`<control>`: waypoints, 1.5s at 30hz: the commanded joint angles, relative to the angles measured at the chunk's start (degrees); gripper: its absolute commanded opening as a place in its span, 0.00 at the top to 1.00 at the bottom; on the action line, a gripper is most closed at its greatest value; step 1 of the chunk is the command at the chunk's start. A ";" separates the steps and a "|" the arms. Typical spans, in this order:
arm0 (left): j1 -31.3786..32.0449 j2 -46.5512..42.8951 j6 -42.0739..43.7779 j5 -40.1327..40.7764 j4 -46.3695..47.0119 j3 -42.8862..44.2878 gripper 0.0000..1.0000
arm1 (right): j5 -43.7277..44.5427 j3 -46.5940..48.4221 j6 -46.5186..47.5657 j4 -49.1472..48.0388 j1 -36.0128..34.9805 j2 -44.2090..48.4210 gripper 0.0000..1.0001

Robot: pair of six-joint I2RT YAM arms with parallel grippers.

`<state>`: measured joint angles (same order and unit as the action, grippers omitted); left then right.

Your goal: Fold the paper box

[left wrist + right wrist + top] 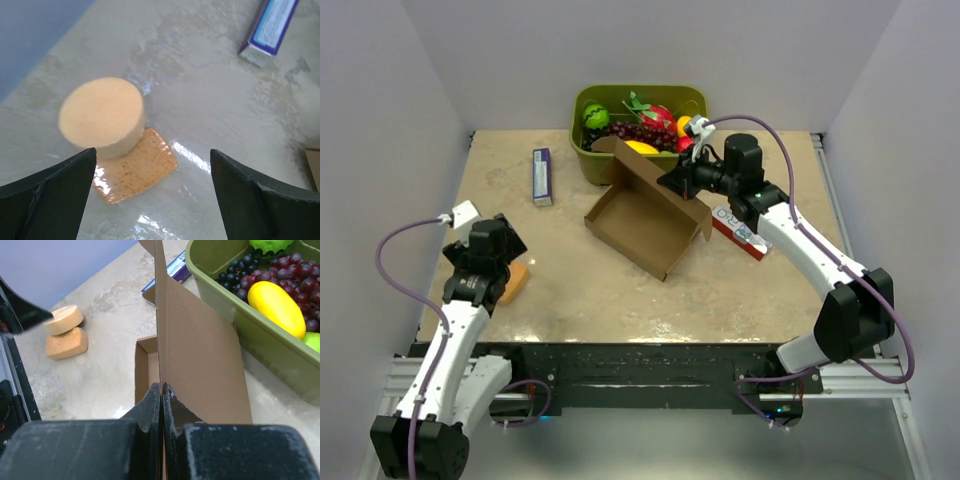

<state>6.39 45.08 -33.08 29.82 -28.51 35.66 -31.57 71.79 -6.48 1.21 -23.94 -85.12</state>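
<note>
The paper box (642,218) is a brown cardboard tray in the middle of the table, its lid flap (655,178) standing up along the far right side. My right gripper (682,182) is shut on the edge of that lid flap (200,355), jaws pinched on the thin board; the gripper itself shows in the right wrist view (162,390). The tray's inside (147,370) shows left of the flap. My left gripper (500,262) is open and empty at the table's left, over two tan sponges (102,117), and it shows in the left wrist view (152,200).
An olive-green tub (638,125) of fruit stands behind the box, close to the lid flap. A blue-and-white packet (542,176) lies at the back left. A red-and-white carton (740,233) lies under my right arm. The sponges (515,282) sit near the left edge.
</note>
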 commanded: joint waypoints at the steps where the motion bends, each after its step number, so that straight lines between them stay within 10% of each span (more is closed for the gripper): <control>1: -6.37 2.10 5.90 6.93 -6.47 8.62 0.00 | -2.26 1.16 -1.61 -2.53 0.13 0.40 1.00; 13: -25.37 16.08 8.73 -11.70 -1.29 10.13 0.00 | -3.76 0.28 -2.22 -4.11 0.13 1.89 1.00; 45: -27.75 35.41 8.29 -17.52 13.57 4.06 0.00 | -6.22 -0.16 -2.75 -5.43 0.04 2.24 1.00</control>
<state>-20.93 76.07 -26.37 9.50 -16.45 37.06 -35.77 71.72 -7.97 -1.48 -23.94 -85.10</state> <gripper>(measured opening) 0.996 0.018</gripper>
